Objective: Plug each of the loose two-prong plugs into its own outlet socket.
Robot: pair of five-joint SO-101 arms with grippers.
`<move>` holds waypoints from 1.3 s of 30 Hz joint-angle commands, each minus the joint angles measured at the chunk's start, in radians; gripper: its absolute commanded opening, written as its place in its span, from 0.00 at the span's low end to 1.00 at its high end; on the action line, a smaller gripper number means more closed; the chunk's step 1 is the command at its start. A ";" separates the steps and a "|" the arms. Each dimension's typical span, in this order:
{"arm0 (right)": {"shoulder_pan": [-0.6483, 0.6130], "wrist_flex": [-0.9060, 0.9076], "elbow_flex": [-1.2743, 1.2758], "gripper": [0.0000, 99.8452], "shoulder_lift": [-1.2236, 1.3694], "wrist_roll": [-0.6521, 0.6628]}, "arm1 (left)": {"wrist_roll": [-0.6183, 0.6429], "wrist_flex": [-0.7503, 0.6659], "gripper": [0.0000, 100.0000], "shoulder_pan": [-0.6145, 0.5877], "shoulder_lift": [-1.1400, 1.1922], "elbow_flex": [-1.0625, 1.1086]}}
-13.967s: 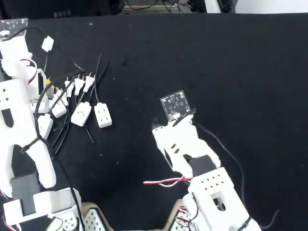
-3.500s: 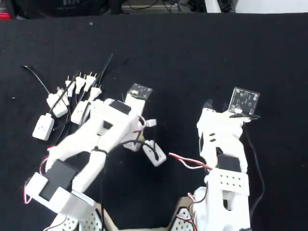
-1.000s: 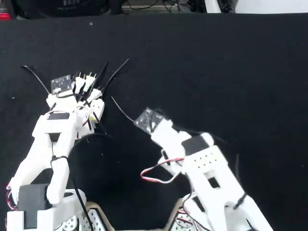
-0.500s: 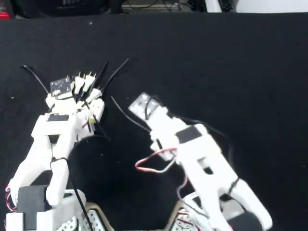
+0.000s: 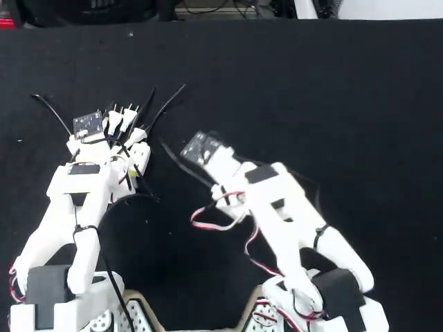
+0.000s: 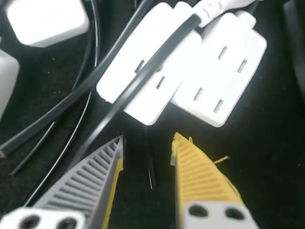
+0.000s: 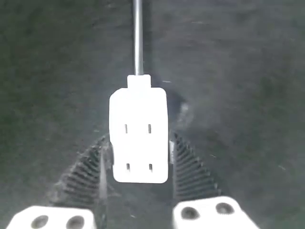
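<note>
Swinging left over the last half second, the right arm is nearing the left arm, whose wrist is covering part of the plugs. Left wrist view: the left gripper is standing spread just beside paired outlets; a black cord is crossing one, hiding part of it. Right wrist view: the right gripper is pinching a single outlet, slots plain, its lead running off the edge.

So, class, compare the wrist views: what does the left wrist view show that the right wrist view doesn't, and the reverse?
Left wrist view: two white outlet blocks side by side, a black cord across one, the left pincer open just short of them. Right wrist view: a single outlet block clamped in the right pincer. Both: white outlets, black cord, black table.
</note>
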 commanded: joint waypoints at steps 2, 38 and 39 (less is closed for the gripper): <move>0.075 0.215 -0.180 0.01 -0.186 0.137 | 0.005 0.000 0.17 -0.027 -0.040 -0.004; 0.014 0.259 0.024 0.30 -0.536 0.374 | 0.095 -0.002 0.17 -0.300 -0.040 -0.038; 0.037 0.259 -0.001 0.30 -0.536 0.325 | 0.095 -0.002 0.17 -0.300 -0.040 -0.038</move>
